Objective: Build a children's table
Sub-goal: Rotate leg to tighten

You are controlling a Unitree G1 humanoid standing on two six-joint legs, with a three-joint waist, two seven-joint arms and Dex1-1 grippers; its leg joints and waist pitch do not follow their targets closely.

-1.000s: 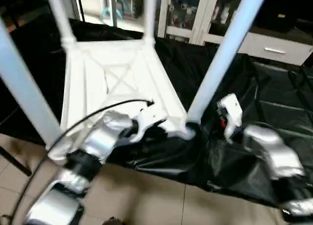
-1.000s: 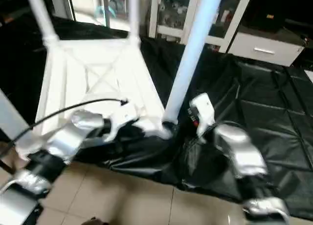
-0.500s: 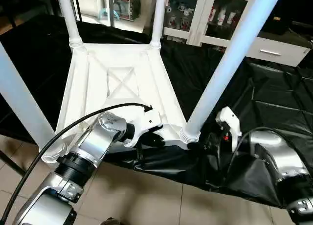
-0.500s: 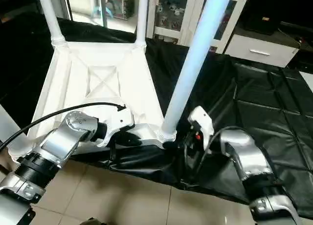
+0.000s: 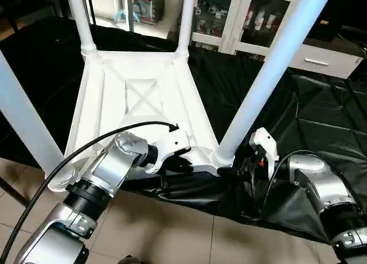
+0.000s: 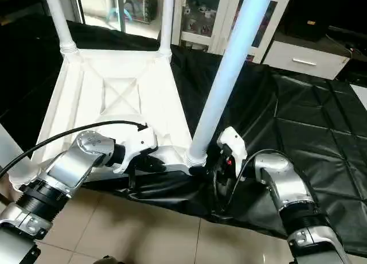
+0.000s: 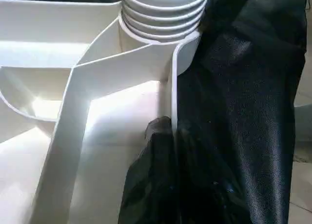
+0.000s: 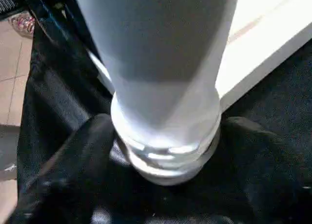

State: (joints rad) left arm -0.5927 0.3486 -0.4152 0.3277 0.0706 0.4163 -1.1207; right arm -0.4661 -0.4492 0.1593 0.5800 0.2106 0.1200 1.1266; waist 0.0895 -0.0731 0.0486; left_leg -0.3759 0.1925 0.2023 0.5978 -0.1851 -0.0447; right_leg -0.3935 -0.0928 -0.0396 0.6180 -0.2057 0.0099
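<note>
The white table top point(image 5: 143, 92) lies upside down on a black sheet, its X-ribbed underside up. Four white legs stand in its corner sockets. My left gripper point(image 5: 179, 164) sits on the near rim beside the near-right corner. In the left wrist view one black finger point(image 7: 156, 151) presses the inner side of the rim wall point(image 7: 173, 87); the other is hidden outside it. My right gripper point(image 5: 234, 171) is at the base of the near-right leg point(image 5: 269, 74). In the right wrist view its fingers point(image 8: 78, 160) stand open on both sides of the ribbed foot of that leg point(image 8: 161, 63).
The black sheet point(image 5: 309, 115) covers the low platform and ends at the tile floor point(image 5: 172, 229) just in front of me. A black cable point(image 5: 86, 146) loops over my left forearm. Glass-door cabinets point(image 5: 258, 17) and a white drawer unit point(image 5: 321, 60) stand behind.
My right gripper has moved left, from a little beside the near-right leg to around its base. The left gripper stays on the near rim. The head camera has steadied.
</note>
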